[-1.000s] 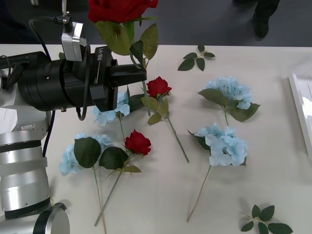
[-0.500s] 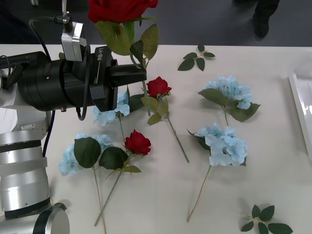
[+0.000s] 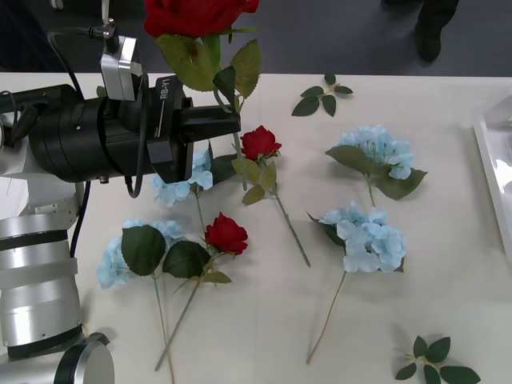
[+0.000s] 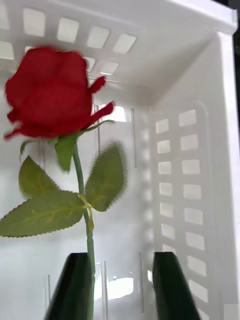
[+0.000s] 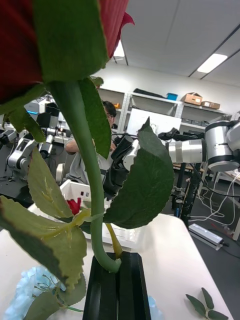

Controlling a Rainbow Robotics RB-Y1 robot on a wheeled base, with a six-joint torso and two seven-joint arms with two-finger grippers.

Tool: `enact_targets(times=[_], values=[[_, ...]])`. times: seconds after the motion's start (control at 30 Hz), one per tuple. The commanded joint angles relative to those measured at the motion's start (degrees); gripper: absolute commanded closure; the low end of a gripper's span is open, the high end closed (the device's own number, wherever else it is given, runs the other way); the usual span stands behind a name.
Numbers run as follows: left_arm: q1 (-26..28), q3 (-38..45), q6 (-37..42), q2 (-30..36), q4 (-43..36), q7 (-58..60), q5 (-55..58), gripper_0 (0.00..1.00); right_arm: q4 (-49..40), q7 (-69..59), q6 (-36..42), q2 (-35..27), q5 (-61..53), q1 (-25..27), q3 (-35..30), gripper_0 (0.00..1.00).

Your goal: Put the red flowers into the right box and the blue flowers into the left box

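Front view: nothing on the table has shifted over the last second. The left gripper (image 3: 234, 120) stays clenched on the stem of one rose (image 3: 200, 16), held upright with the bloom well above the fingers. It looks like a pause, with this rose waiting to be carried over. Below and ahead of the gripper lie two more red flowers (image 3: 260, 142), one just past the fingertips and the other (image 3: 226, 234) nearer the robot. The blue flowers (image 3: 376, 148) lie spread out, two under the arm and two well beyond the fingertips. The right box (image 3: 492, 172) shows as a rim far beyond the fingertips. The path to it crosses open table, but passes over blooms and a leaf sprig (image 3: 324, 96).

Right wrist view: the right gripper (image 4: 122, 285) hangs inside the right box (image 4: 185, 165), its black fingers spread apart. Another rose (image 4: 47, 92) stands ahead of them, its stem just touching one finger and free of the other, so I judge it released. Slotted walls close in ahead and to one side, leaving little room except straight back out.

Left wrist view: the left gripper (image 5: 119, 265) has its fingers pressed together on the bent stem end. The leaves crowd close above them.
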Motion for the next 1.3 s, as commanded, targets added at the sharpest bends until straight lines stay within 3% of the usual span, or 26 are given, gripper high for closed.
enact_targets(times=[0.03,0.27,0.47,0.6,0.73,0.87,0.97,1.1,1.3], values=[[-0.9,-0.3,-0.3,0.2,-1.5,-1.4,0.5,1.0,-0.8,1.5,-0.8,-1.1,2.5,-0.4,-2.0,0.44],[-0.9,-0.3,-0.3,0.2,-1.5,-1.4,0.5,1.0,-3.0,2.1,1.9,-1.2,-1.4,-0.4,-5.8,0.43],[-0.9,-0.3,-0.3,0.2,-1.5,-1.4,0.5,1.0,-16.1,7.0,19.3,-3.0,-4.0,-0.4,-14.4,0.44],[-0.9,-0.3,-0.3,0.2,-1.5,-1.4,0.5,1.0,-25.2,13.1,29.9,-3.1,-11.6,-0.3,-20.4,0.44],[-0.9,-0.3,-0.3,0.2,-1.5,-1.4,0.5,1.0,-31.0,17.5,33.4,-3.1,-19.4,0.5,-23.2,0.44],[-0.9,-0.3,-0.3,0.2,-1.5,-1.4,0.5,1.0,-35.6,22.0,31.1,-3.8,-31.4,3.2,-23.9,0.43],[-0.9,-0.3,-0.3,0.2,-1.5,-1.4,0.5,1.0,-39.3,26.3,24.8,-5.0,-41.1,7.0,-22.7,0.43],[-0.9,-0.3,-0.3,0.2,-1.5,-1.4,0.5,1.0,-43.4,34.1,8.6,-8.6,-58.9,14.3,-17.4,0.43],[-0.9,-0.3,-0.3,0.2,-1.5,-1.4,0.5,1.0,-48.7,53.6,-6.9,-12.6,-75.1,19.6,-8.1,0.44]])
